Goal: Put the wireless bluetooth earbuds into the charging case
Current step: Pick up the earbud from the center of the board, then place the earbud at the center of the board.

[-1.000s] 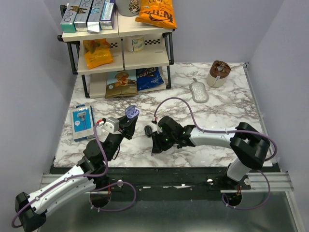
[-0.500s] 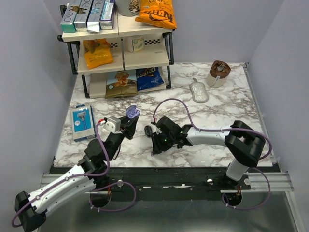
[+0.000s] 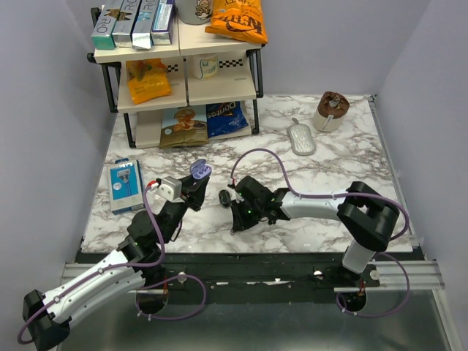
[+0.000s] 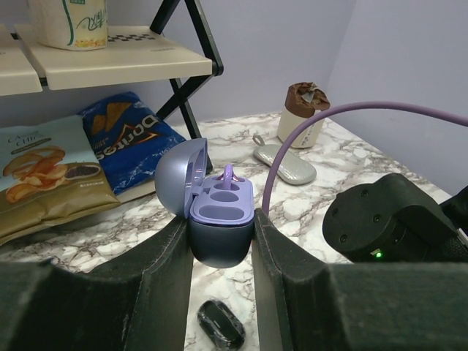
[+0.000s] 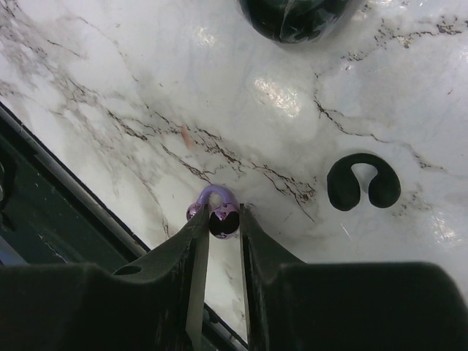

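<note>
**Top external.** The left gripper [image 3: 194, 183] is raised over the marble table [image 3: 329, 168] with the open purple charging case [image 3: 199, 170] in its jaws. Arm and case are where they were a second ago. The right gripper [image 3: 235, 222] points down at the table near its front edge. Since then the right arm's elbow has drawn in to the left and the gripper head has shifted slightly. A black oval object [image 3: 224, 197] lies on the table between the two grippers, unmoved. The earbud under the right gripper cannot be made out from this view.

**Left wrist.** The jaws of the left gripper [image 4: 221, 235] are clenched on the dark lower shell of the charging case [image 4: 219, 219]. The case is upright, its lid [image 4: 179, 183] swung back to the left and its lilac wells facing up. The black oval object [image 4: 221, 324] lies on the table [image 4: 329, 157] below the case.

**Right wrist.** The right gripper [image 5: 222, 215] has its jaws drawn narrow around one earbud [image 5: 221, 223], a glossy black bud with a purple loop. Both fingertips [image 5: 197, 230] appear to touch its sides, and the jaws have closed in over the last second. The earbud rests on the table [image 5: 146, 88] just beside the front edge. A black C-shaped piece [image 5: 363, 181] lies apart to the right, and the black oval object [image 5: 296, 14] is at the top of the picture.
</note>
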Tool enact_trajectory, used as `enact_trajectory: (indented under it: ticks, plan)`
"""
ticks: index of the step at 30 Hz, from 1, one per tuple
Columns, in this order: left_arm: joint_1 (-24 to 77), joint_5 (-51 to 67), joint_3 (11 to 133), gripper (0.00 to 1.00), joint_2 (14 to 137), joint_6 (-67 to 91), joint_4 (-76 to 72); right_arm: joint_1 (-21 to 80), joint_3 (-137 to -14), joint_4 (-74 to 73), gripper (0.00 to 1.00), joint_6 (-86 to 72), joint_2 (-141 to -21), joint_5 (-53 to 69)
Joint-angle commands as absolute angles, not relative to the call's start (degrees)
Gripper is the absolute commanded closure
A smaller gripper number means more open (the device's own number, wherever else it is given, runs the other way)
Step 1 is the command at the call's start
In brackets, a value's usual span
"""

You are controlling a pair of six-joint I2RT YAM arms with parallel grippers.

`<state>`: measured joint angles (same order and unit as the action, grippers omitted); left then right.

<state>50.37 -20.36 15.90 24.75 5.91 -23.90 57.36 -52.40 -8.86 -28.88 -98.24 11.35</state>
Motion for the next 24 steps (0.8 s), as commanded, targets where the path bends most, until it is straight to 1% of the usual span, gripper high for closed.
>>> enact_trajectory:
  ticks: [1, 4, 7, 8, 10, 12, 14, 15, 17, 18, 19, 21, 24]
  plan:
    - [50.4, -20.0, 15.6, 1.00, 24.3, 6.4, -24.5, 57.7, -51.2, -10.5, 0.74, -28.8, -95.6, 8.5]
    - [50.4, -20.0, 15.6, 1.00, 24.3, 6.4, -24.6, 57.7, -50.4, -12.6, 0.79, -28.2, -92.4, 5.0]
    - [50.4, -19.6, 15.8, 1.00, 24.6, 6.4, -24.8, 57.8, -51.4, -17.2, 0.80, -24.7, -87.7, 0.2]
    - [50.4, -19.5, 15.9, 1.00, 24.7, 6.4, -24.8, 57.7, -51.8, -18.4, 0.80, -23.6, -86.7, -3.8]
    - [50.4, -19.4, 15.8, 1.00, 25.0, 6.3, -25.5, 57.4, -52.8, -21.3, 0.81, -21.0, -83.7, -7.5]
    - [50.4, -19.3, 15.8, 1.00, 25.6, 6.4, -26.4, 54.3, -53.6, -22.8, 0.82, -20.6, -81.8, -9.3]
    - [50.4, -19.1, 15.6, 1.00, 25.9, 6.6, -27.3, 50.1, -53.5, -24.0, 0.84, -22.8, -81.0, -7.6]
    - [50.4, -19.1, 15.6, 1.00, 26.4, 6.9, -28.1, 44.7, -53.2, -24.1, 0.85, -24.2, -80.6, -4.1]
    - [50.4, -18.8, 15.7, 1.00, 26.8, 7.1, -28.6, 39.3, -51.0, -22.3, 0.86, -29.4, -78.8, -0.4]
    - [50.4, -18.6, 15.7, 1.00, 27.2, 7.3, -29.1, 34.8, -49.9, -21.5, 0.87, -31.4, -78.2, 2.9]
    - [50.4, -18.5, 15.8, 1.00, 27.2, 7.4, -29.4, 33.2, -48.7, -20.7, 0.91, -35.4, -77.4, 3.3]
    - [50.4, -18.1, 16.0, 1.00, 27.5, 7.2, -29.8, 29.7, -48.1, -20.0, 0.93, -39.0, -77.0, 3.6]
    - [50.4, -18.1, 15.8, 1.00, 27.3, 7.5, -30.6, 27.3, -47.8, -20.0, 0.94, -46.6, -77.1, 2.6]
